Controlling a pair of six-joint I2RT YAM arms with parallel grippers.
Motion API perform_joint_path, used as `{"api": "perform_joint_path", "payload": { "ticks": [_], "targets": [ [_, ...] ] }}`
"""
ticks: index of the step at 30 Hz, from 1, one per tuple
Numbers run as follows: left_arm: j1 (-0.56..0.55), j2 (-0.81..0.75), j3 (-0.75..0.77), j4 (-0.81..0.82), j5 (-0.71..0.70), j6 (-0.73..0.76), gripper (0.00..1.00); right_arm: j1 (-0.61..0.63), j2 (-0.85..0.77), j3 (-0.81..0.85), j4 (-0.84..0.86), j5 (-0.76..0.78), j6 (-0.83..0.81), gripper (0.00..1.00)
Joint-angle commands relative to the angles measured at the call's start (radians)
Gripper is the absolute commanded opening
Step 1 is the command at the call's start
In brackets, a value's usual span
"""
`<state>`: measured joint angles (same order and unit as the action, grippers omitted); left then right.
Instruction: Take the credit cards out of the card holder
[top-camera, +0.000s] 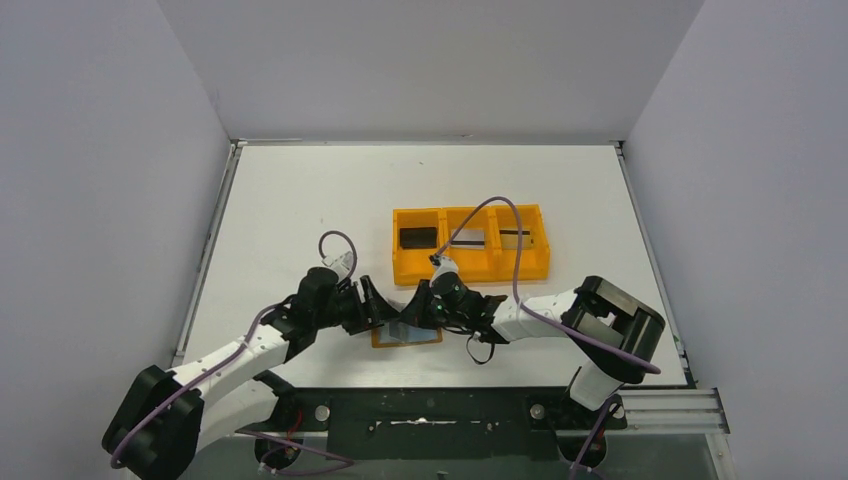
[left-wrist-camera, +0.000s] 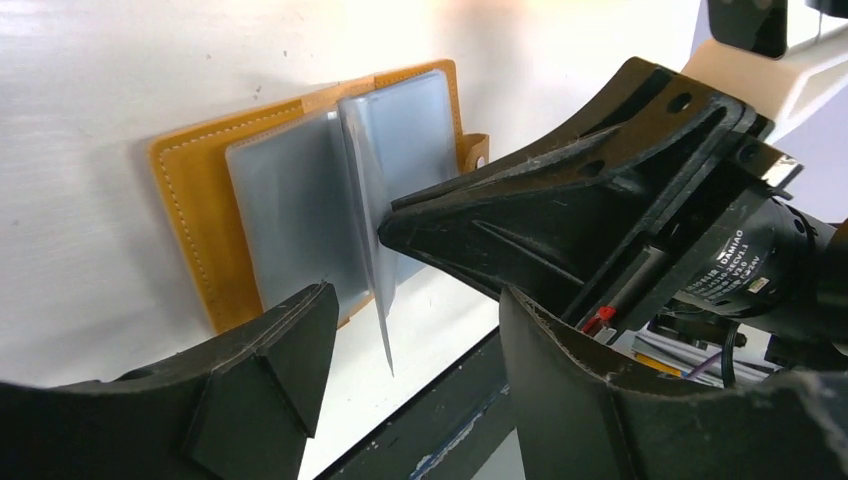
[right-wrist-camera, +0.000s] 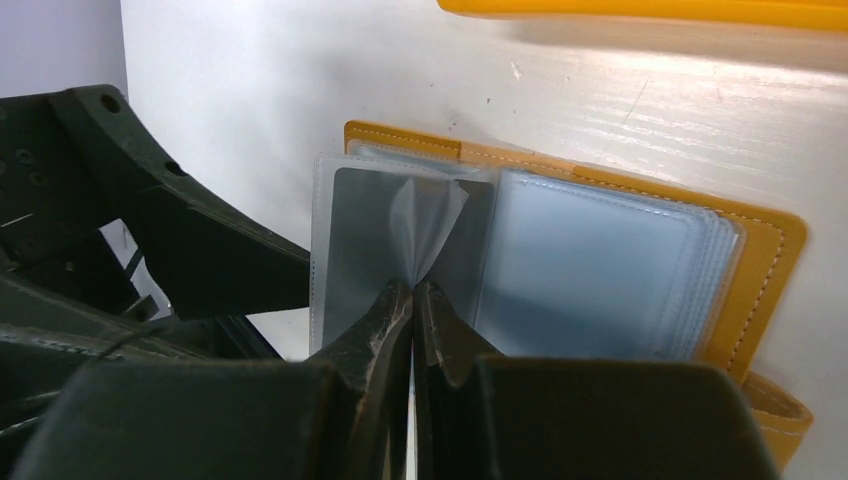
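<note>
**Inspector:** Start at the left. What is the condition of the left gripper (left-wrist-camera: 415, 300)?

**Assessor:** Its jaws stand apart and clamp nothing. The lower edge of an upright leaf hangs between them. If they close on that leaf rather than on a card, they will pull the pocket and not its contents.

**Inspector:** And the holder?

**Assessor:** The tan-orange leather folding card holder (left-wrist-camera: 190, 200) lies open and flat on the white table (top-camera: 300, 220), near the front edge and between the two grippers. Nothing presses its covers down, so a firm pull may lift it or drag it towards that edge.

**Inspector:** The right side?

**Assessor:** The right gripper (right-wrist-camera: 412, 290) is pinched together on a clear plastic sleeve leaf (right-wrist-camera: 425, 215) and holds it up. What looks like a thin grey rectangular credit card (right-wrist-camera: 350, 250) sits in the pocket beside it. The slick plastic may slip out or crease. The fingers of the two grippers are also very close, so a collision is likely.

**Inspector:** Beyond that?

**Assessor:** A bright orange three-compartment plastic tray (top-camera: 470, 272) stands there, with a dark flat card (top-camera: 417, 237) in its left compartment.
</note>
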<state>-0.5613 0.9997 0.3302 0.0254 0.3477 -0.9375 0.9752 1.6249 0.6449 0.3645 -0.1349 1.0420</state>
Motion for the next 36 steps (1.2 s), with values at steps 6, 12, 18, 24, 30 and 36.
{"api": "perform_joint_path", "payload": {
  "ticks": [6,12,18,24,30,36],
  "targets": [
    [-0.008,0.105,-0.002,0.227,0.116,-0.049,0.49,-0.014,-0.041,-0.022,0.103,-0.02,0.026,0.05],
    [-0.011,0.157,0.039,0.238,0.149,-0.027,0.48,-0.02,-0.086,-0.034,0.067,0.013,0.038,0.27],
    [-0.02,0.219,0.07,0.284,0.172,-0.034,0.47,-0.02,-0.235,-0.061,-0.117,0.162,0.059,0.35],
    [-0.063,0.29,0.116,0.33,0.16,-0.038,0.47,-0.02,-0.413,-0.096,-0.361,0.38,0.119,0.38],
    [-0.131,0.422,0.142,0.366,0.166,-0.039,0.44,-0.023,-0.562,-0.116,-0.465,0.493,0.128,0.43],
    [-0.138,0.286,0.174,0.208,0.02,-0.012,0.45,-0.025,-0.559,-0.105,-0.432,0.436,0.078,0.35]
  ]
}}
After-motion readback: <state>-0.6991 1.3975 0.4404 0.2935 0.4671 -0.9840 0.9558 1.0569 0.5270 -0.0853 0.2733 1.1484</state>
